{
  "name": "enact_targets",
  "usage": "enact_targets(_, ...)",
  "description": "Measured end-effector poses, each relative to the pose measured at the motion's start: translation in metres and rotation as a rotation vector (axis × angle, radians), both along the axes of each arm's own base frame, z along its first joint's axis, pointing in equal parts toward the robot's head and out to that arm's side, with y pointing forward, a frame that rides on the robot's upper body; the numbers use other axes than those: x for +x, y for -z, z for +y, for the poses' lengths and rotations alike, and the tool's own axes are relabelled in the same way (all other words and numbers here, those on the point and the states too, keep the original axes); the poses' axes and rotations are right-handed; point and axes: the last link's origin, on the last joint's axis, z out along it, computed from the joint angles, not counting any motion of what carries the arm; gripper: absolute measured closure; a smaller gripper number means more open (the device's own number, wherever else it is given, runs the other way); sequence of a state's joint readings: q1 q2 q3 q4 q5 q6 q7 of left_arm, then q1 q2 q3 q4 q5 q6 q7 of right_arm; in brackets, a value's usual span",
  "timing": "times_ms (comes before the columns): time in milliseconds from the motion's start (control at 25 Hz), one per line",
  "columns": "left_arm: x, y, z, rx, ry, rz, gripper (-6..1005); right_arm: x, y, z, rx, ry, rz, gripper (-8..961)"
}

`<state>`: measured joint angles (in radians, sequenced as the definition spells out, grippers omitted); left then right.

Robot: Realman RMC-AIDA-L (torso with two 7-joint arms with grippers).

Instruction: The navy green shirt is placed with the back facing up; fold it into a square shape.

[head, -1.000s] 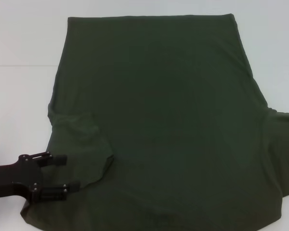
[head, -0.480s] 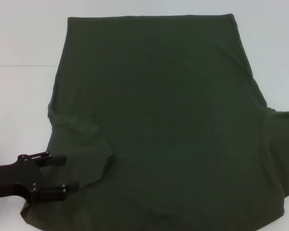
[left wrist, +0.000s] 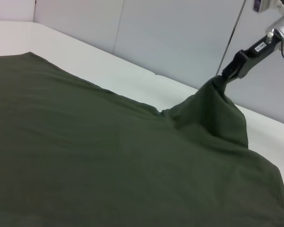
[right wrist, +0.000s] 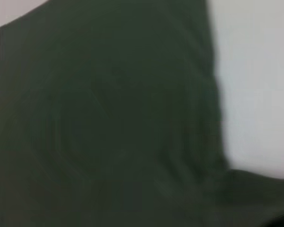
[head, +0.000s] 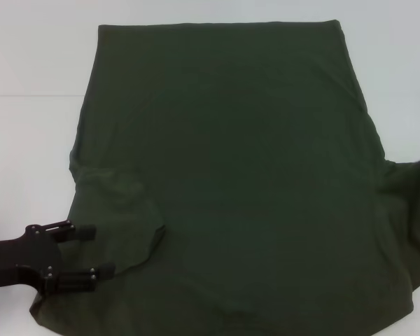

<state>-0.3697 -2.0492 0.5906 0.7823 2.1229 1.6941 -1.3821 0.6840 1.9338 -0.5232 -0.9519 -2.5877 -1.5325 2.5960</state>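
Your left hand [head: 91,250], black and two-fingered, sits low at the left of the head view with its fingers [head: 88,229] spread apart, resting over the near left corner of the dark forest-green, soft-fabric short-sleeved T-shirt [head: 231,175]. One finger lies just beside the folded-in left sleeve [head: 122,210], whose curved edge rests on top of the shirt's body.

The shirt itself lies spread across the white table [head: 35,63], plain side up, its straight far edge running across the top of your head view and its near edge reaching the bottom of the frame. It covers most of the table in front of you.

At the right, the other sleeve [left wrist: 217,113] is pulled up off the table into a peak. Your left wrist view shows your right hand [left wrist: 226,72], black at the tip with a silver wrist behind it, pinching the top of that raised fabric against the pale wall behind. Your right wrist view shows only blurred green cloth [right wrist: 109,118] and a patch of white table [right wrist: 255,85].
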Motion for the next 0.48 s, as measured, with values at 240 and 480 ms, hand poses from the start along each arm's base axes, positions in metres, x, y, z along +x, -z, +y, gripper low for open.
enact_targets(240, -0.001, 0.0, 0.0, 0.001, -0.002, 0.0, 112, -0.046, 0.032, 0.014, -0.098, -0.114, 0.07, 948)
enact_targets(480, -0.001, 0.0, 0.0, 0.001, -0.002, 0.0, 112, -0.073, 0.066, 0.02, -0.196, -0.168, 0.057, 949)
